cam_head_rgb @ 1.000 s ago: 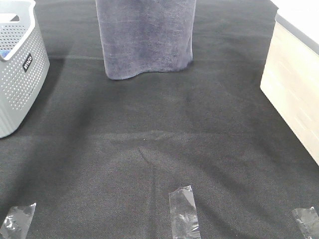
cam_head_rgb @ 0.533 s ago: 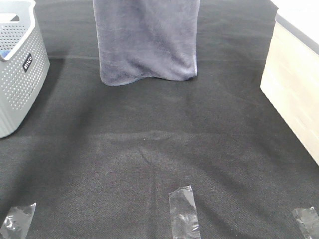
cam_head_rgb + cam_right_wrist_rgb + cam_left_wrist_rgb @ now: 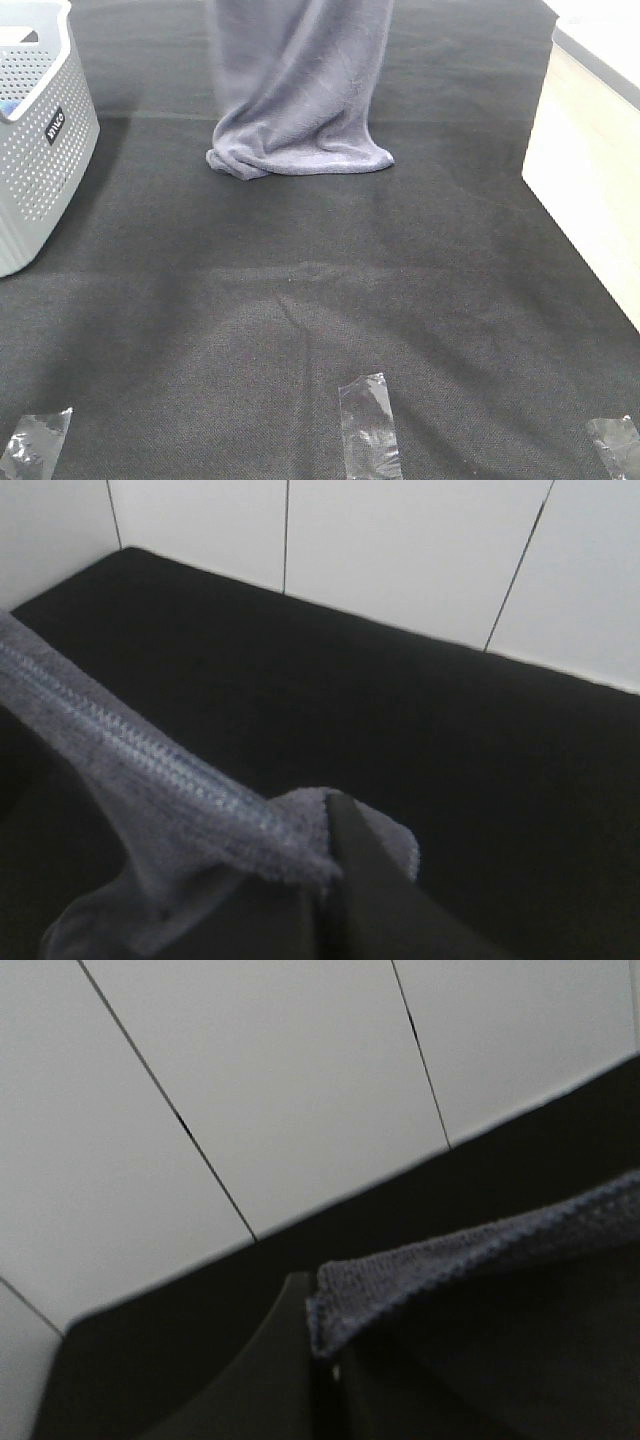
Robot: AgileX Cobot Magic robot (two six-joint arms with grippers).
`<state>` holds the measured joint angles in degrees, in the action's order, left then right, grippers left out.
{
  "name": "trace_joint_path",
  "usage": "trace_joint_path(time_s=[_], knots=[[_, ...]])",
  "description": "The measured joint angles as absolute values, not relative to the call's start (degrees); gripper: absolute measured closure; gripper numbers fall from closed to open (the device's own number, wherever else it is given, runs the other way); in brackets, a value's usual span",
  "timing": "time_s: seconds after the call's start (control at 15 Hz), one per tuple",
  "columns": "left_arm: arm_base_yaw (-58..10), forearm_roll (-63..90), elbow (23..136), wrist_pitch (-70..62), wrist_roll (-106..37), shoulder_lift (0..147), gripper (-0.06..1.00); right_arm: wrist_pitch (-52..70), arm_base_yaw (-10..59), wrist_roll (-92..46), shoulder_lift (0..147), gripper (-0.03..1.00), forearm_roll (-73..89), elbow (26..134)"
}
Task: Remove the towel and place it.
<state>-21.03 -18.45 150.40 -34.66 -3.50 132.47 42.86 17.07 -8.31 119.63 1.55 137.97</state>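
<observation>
The greyish-lavender towel [image 3: 300, 90] hangs down from above the exterior view's top edge. Its lower end rests bunched on the black table cloth [image 3: 300, 310] at the back centre. Neither gripper shows in the exterior view. In the left wrist view my left gripper [image 3: 325, 1355] is shut on a hemmed corner of the towel [image 3: 460, 1255]. In the right wrist view my right gripper [image 3: 325, 865] is shut on another corner, and the towel's stitched hem [image 3: 130, 745] runs away from it.
A grey perforated basket [image 3: 40, 130] stands at the left edge. A pale wooden box [image 3: 590, 180] stands along the right edge. Three strips of clear tape [image 3: 368, 425] lie near the front edge. White wall panels [image 3: 250, 1080] stand behind the table.
The towel has come down. Its lower edge hung free just above the cloth before; now it touches the cloth and folds into a narrower bunch.
</observation>
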Motion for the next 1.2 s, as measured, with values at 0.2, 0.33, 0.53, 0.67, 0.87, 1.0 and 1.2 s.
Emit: trace_joint_path(time_s=[0.2, 0.33, 0.53, 0.67, 0.87, 1.0, 1.2], knots=[[-22.17, -11.8, 150.4, -57.87, -4.81, 125.88, 0.94, 57.24, 17.19, -6.36, 115.74, 0.95, 4.35, 137.97], [-22.17, -10.2, 150.4, -64.97, -4.98, 123.3, 0.94, 61.99, 17.25, -6.36, 114.42, 0.95, 5.96, 137.97], [-22.46, -8.37, 150.4, -68.87, -4.7, 120.26, 0.94, 68.64, 17.25, -6.36, 112.53, 0.95, 7.33, 138.03], [-22.46, -6.59, 148.8, -68.98, -4.53, 118.66, 0.94, 69.1, 17.25, -6.36, 112.24, 0.95, 7.33, 137.97], [-22.46, -4.81, 131.44, -68.98, -4.13, 108.35, 0.94, 69.16, 17.25, -6.76, 106.4, 0.95, 10.31, 129.77], [-22.69, -3.38, 121.7, -68.87, -4.01, 101.59, 0.94, 69.21, 17.48, -6.82, 100.5, 0.95, 11.06, 121.07], [-22.86, -1.49, 110.29, -68.47, -3.67, 92.3, 0.94, 68.93, 17.88, -6.82, 92.53, 0.95, 13.69, 109.95]])
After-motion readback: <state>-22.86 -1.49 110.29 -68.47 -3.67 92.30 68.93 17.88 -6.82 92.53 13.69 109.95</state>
